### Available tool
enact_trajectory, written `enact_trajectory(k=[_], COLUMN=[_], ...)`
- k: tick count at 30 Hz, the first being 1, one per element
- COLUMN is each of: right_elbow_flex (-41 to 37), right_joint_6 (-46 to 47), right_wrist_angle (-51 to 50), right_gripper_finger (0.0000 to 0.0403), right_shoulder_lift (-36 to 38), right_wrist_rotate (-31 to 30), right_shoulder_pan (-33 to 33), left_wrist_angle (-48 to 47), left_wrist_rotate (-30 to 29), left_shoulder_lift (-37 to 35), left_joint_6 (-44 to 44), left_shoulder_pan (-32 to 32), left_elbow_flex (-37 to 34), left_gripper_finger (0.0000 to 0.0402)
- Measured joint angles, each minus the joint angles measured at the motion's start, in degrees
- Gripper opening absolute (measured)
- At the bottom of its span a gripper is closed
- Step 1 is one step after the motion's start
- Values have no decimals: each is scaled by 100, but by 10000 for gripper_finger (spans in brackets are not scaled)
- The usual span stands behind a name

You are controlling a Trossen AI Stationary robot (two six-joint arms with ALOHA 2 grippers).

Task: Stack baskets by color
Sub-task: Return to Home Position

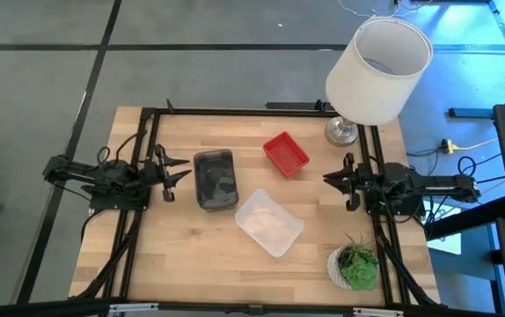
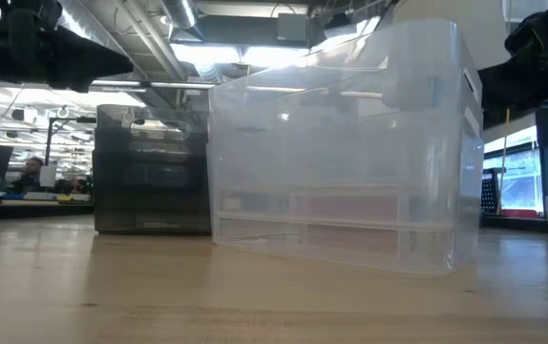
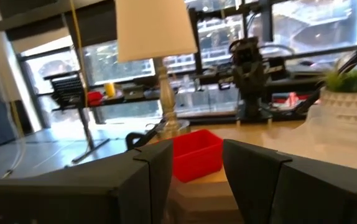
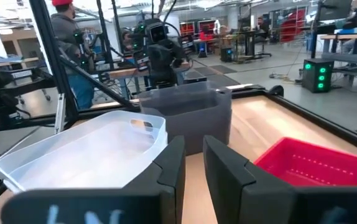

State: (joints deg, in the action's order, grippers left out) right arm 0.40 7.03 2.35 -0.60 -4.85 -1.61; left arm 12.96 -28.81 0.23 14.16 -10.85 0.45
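Three baskets stand apart on their bases on the wooden table. The smoky dark grey basket (image 1: pixel 215 179) (image 2: pixel 150 172) is left of centre. The red mesh basket (image 1: pixel 286 153) (image 4: pixel 315 163) is farther back and to the right. The clear basket (image 1: pixel 269 222) (image 2: pixel 341 143) is nearer the front. My left gripper (image 1: pixel 185 169) (image 3: pixel 196 155) is open and level, just left of the grey basket and apart from it. My right gripper (image 1: pixel 330 179) (image 4: pixel 194 149) is level at the table's right. Its fingers are a narrow gap apart with nothing between them, and they point toward the baskets.
A lamp with a large white shade (image 1: pixel 378 70) stands at the back right corner. A small green plant in a white pot (image 1: pixel 356 264) sits at the front right. Bare wood lies along the table's front left (image 1: pixel 164 255). People show in the room beyond the table.
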Motion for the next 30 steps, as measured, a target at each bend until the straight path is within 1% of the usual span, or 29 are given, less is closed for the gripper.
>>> enact_trajectory(k=[5,30], right_elbow_flex=[0,0], right_joint_6=[13,12], right_wrist_angle=[6,4], right_gripper_finger=[58,58], right_shoulder_lift=[0,0], right_wrist_rotate=[-6,-6], right_shoulder_pan=[-2,-2], left_wrist_angle=[-74,-71], left_wrist_rotate=[-195,-183], left_shoulder_lift=[0,0], left_joint_6=[0,-3], left_shoulder_pan=[0,0], left_elbow_flex=[0,2], left_gripper_finger=[133,133])
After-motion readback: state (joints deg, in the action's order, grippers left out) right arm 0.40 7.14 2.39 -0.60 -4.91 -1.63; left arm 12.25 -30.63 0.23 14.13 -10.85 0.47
